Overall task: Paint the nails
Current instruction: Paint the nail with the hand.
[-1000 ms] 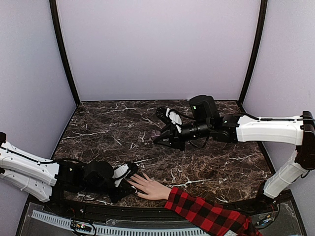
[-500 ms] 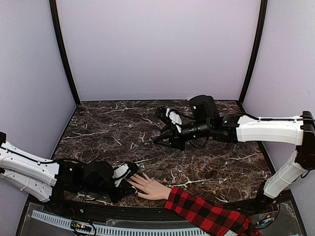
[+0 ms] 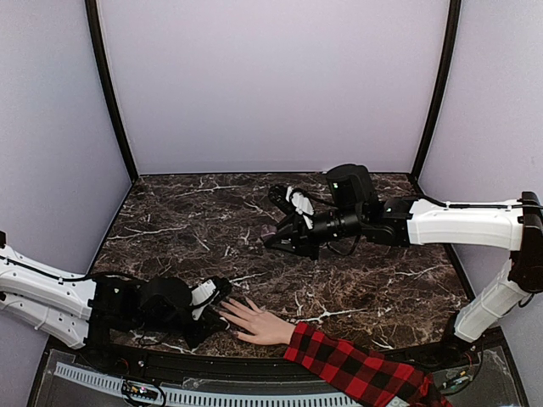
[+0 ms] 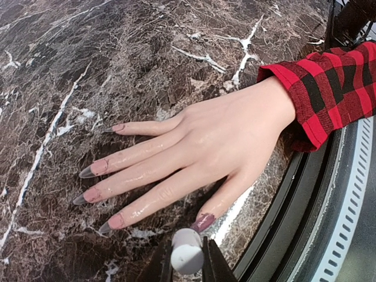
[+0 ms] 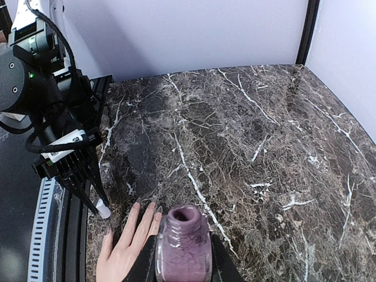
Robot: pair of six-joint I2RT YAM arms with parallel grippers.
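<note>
While clamped on white cap, left tool beside nails; right tool tight on purple bottle.

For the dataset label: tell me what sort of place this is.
Likely a robot test booth, not a salon: plain lavender walls enclose a marble-patterned tabletop, with two robot arms and a mannequin-like hand.

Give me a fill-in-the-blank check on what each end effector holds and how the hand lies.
1. The right end effector is shut on an open ___ bottle.
2. The left end effector grips a white cap nearest the ___ of the hand.
3. The hand lies palm ___ on the table.
4. Its sleeve is red and ___ plaid.

Missing words: purple; thumb; down; black.
</note>
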